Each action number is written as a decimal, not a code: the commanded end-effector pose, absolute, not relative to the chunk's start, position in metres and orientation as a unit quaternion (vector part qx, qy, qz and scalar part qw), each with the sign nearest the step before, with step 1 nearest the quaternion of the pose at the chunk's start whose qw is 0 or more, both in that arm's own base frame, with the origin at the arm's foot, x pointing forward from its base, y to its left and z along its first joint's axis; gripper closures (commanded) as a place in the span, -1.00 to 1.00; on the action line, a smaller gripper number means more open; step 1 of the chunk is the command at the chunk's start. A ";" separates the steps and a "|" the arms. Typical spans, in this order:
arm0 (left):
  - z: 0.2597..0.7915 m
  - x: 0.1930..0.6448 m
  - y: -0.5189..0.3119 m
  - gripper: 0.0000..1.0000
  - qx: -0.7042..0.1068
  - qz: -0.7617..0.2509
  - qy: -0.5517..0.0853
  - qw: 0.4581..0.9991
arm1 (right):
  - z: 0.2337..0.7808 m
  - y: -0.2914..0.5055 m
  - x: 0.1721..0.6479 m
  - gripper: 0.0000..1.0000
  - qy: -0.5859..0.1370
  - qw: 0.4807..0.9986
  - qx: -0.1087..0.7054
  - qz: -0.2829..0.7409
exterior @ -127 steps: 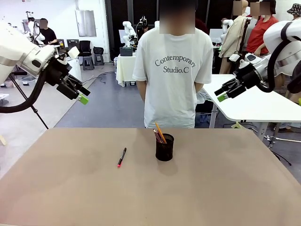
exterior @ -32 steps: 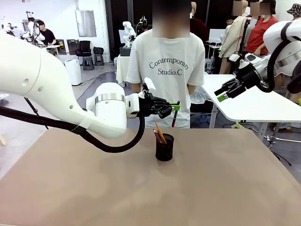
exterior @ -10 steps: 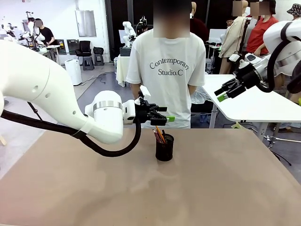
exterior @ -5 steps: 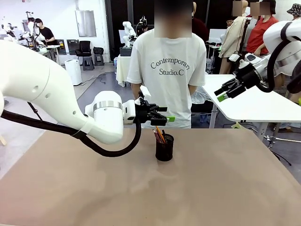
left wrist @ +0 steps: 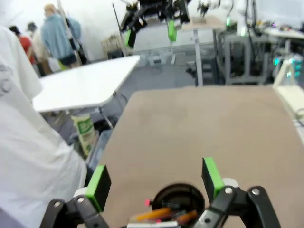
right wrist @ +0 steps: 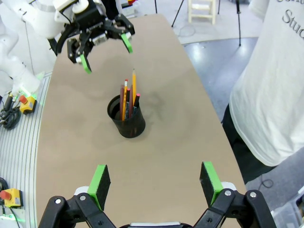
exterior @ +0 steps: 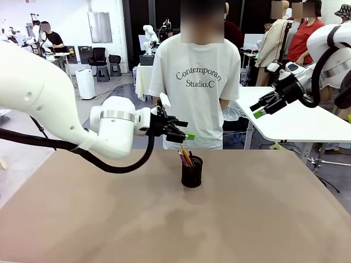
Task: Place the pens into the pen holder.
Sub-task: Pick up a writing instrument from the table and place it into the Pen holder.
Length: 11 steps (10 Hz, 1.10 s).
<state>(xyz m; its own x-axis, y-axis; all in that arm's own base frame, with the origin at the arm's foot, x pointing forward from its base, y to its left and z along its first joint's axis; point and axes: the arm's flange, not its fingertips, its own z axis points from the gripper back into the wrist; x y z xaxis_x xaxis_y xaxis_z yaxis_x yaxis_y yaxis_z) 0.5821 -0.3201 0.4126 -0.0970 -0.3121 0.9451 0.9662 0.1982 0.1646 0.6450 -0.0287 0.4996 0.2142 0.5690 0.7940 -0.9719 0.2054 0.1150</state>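
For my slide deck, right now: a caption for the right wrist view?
Pencils and pens stand in the black mesh pen holder; the left gripper hovers open beyond it.

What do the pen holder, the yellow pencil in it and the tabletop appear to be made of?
Pen holder: likely black metal mesh, matte; the weave is barely resolved, so plastic is possible. Yellow pencil: probably painted wood, given its slim straight orange-yellow shaft. Tabletop: smooth matte tan surface, perhaps laminate or a mat; no grain visible.
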 end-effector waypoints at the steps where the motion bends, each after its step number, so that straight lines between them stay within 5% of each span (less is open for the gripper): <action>1: 0.439 0.577 -0.297 -1.00 -0.300 -0.566 -0.460 0.615 | 0.502 -0.028 0.645 -1.00 -0.315 0.710 0.319 0.543; 5: 0.498 0.585 -0.248 -1.00 -0.229 -0.558 -0.434 0.669 | 0.502 -0.028 0.645 -1.00 -0.315 0.710 0.319 0.543; 11: 0.571 0.603 -0.186 -1.00 -0.168 -0.581 -0.427 0.672 | 0.502 -0.028 0.645 -1.00 -0.315 0.710 0.319 0.543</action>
